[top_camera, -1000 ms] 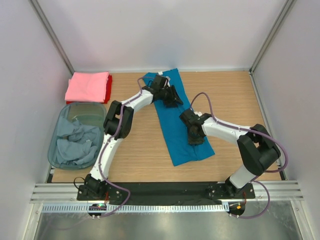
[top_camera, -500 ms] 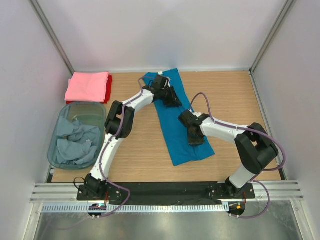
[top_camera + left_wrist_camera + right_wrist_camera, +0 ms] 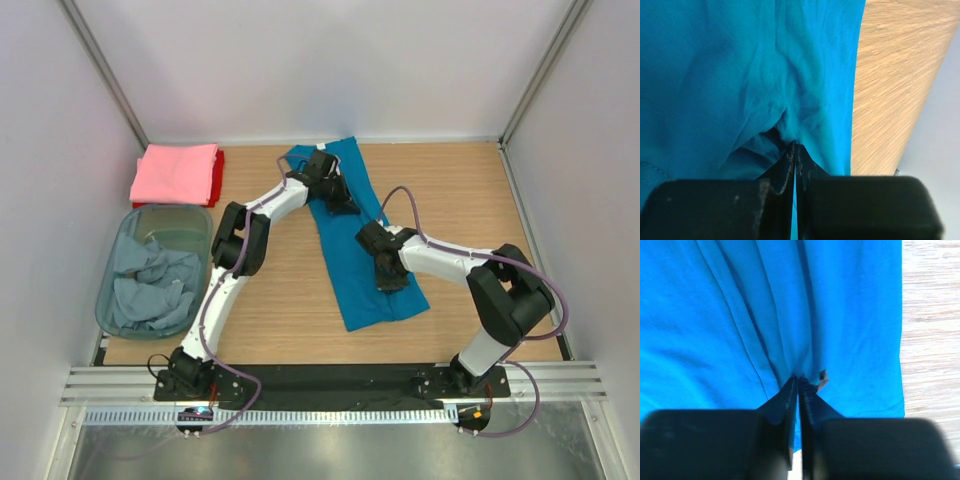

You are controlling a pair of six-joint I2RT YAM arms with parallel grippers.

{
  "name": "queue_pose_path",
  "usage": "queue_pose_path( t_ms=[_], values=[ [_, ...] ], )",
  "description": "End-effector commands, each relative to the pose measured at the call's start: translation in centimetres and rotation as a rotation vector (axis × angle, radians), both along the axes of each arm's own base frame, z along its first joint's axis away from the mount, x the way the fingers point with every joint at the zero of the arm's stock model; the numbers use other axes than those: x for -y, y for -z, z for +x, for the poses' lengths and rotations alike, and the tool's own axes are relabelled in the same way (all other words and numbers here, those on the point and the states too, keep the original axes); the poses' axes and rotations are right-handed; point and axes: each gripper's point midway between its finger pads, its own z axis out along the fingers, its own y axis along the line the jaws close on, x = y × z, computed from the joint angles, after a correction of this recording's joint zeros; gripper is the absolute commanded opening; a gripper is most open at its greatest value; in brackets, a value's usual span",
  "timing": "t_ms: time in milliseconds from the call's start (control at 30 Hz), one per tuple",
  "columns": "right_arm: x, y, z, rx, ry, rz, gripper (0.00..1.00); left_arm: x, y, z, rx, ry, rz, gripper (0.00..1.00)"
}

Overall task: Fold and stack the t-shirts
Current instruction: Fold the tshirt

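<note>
A teal blue t-shirt point(image 3: 350, 245) lies folded into a long strip down the middle of the table. My left gripper point(image 3: 344, 198) is shut on a pinch of its cloth near the far end; the wrist view shows the teal blue t-shirt point(image 3: 740, 75) bunched at my left gripper point(image 3: 794, 145). My right gripper point(image 3: 392, 277) is shut on the cloth near the strip's near end; its wrist view shows folds of the shirt point(image 3: 740, 305) gathered at my right gripper point(image 3: 799, 379). A folded pink t-shirt point(image 3: 175, 172) lies on a red t-shirt point(image 3: 217, 172) at the far left.
A translucent grey-blue plastic bin point(image 3: 195, 215) at the left holds crumpled pale grey-blue t-shirts point(image 3: 150, 285). White walls enclose the wooden table point(image 3: 460, 190) on three sides. A black strip runs along the near edge.
Both grippers have closed on the cloth; the strip's middle has hardly shifted.
</note>
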Motion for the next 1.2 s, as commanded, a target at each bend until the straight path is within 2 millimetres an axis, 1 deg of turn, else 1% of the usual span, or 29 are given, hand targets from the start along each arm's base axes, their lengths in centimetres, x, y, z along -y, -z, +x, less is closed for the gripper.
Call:
queue_pose_path(
  t_ms=[0, 33, 133, 167, 300, 367, 533, 633, 700, 833, 900, 1000, 1067, 1100, 1133, 1167],
  values=[
    [-0.8, -0.7, 0.7, 0.034, 0.009, 0.022, 0.07, -0.6, -0.4, 0.7, 0.017, -0.006, 0.021, 0.00],
    [-0.9, -1.0, 0.7, 0.036, 0.006, 0.024, 0.01, -0.8, -0.2, 0.7, 0.010, -0.010, 0.031, 0.00],
    [-1.4, -2.1, 0.9, 0.057, -0.010, 0.047, 0.01, -1.4, 0.2, 0.7, -0.001, -0.020, 0.061, 0.00],
    [-1.6, -2.9, 1.2, 0.078, -0.013, 0.066, 0.01, -1.6, 0.4, 0.7, -0.004, -0.023, 0.070, 0.00],
    [-2.0, -3.7, 1.0, 0.089, -0.026, 0.102, 0.01, -2.6, 0.6, 0.7, -0.014, -0.036, 0.113, 0.00],
    [-1.8, -3.5, 0.6, 0.082, -0.025, 0.102, 0.01, -2.9, 0.8, 0.7, -0.010, -0.036, 0.129, 0.00],
    [-2.3, -3.1, -0.6, 0.071, -0.040, 0.142, 0.01, -3.5, 1.2, 0.5, -0.027, -0.041, 0.152, 0.00],
    [-2.2, -2.9, -1.1, 0.064, -0.044, 0.144, 0.01, -3.8, 1.4, 0.8, -0.021, -0.048, 0.163, 0.00],
    [-2.1, -2.7, -1.5, 0.056, -0.046, 0.138, 0.01, -4.0, 1.6, 0.9, -0.016, -0.052, 0.174, 0.00],
    [-1.1, -1.9, -2.3, 0.030, -0.038, 0.106, 0.01, -4.0, 1.6, 1.3, -0.006, -0.046, 0.179, 0.00],
    [-0.8, -2.0, -2.3, 0.038, -0.033, 0.095, 0.01, -4.1, 1.6, 1.5, -0.008, -0.045, 0.176, 0.00],
    [-0.5, -1.9, -2.3, 0.037, -0.021, 0.075, 0.01, -3.8, 1.1, 1.5, -0.005, -0.037, 0.158, 0.00],
    [-0.6, -2.0, -2.0, 0.040, -0.018, 0.074, 0.02, -3.4, 0.6, 1.3, -0.011, -0.023, 0.132, 0.00],
    [-0.6, -2.1, -2.0, 0.038, -0.014, 0.071, 0.08, -3.1, 0.2, 1.2, -0.011, -0.014, 0.117, 0.00],
    [-0.7, -2.4, -1.8, 0.047, -0.007, 0.072, 0.11, -2.9, -0.7, 1.2, -0.009, -0.012, 0.096, 0.01],
    [-0.7, -2.7, -1.7, 0.053, -0.004, 0.071, 0.13, -2.5, -1.5, 0.9, -0.009, 0.001, 0.075, 0.07]
  ],
)
